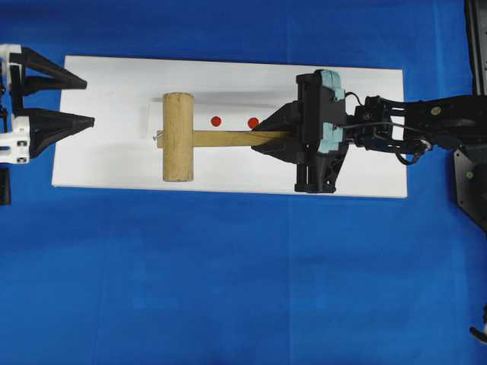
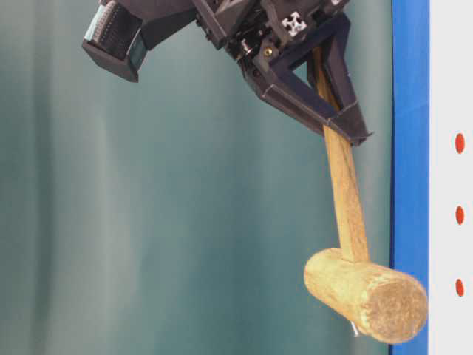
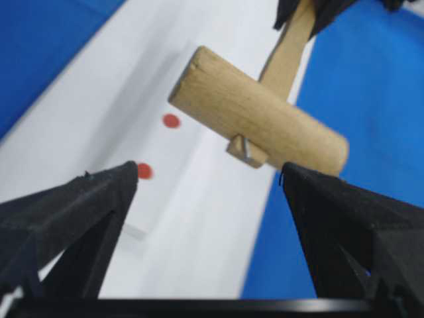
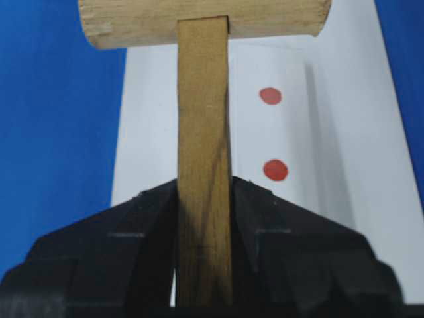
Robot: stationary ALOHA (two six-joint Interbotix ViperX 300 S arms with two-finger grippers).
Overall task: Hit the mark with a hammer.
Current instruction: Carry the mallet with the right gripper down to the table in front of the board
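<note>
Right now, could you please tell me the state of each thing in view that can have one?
hammer: held by its handle, lifted clear of the board, head hanging lower than the grip.
right gripper: shut on the hammer's handle.
left gripper: open, holding nothing, at the board's left end.
white board: lying flat on the blue surface.
red marks: uncovered on the board, the hammer not touching them.

White board [image 1: 365,171] on blue cloth [image 1: 228,281]
</note>
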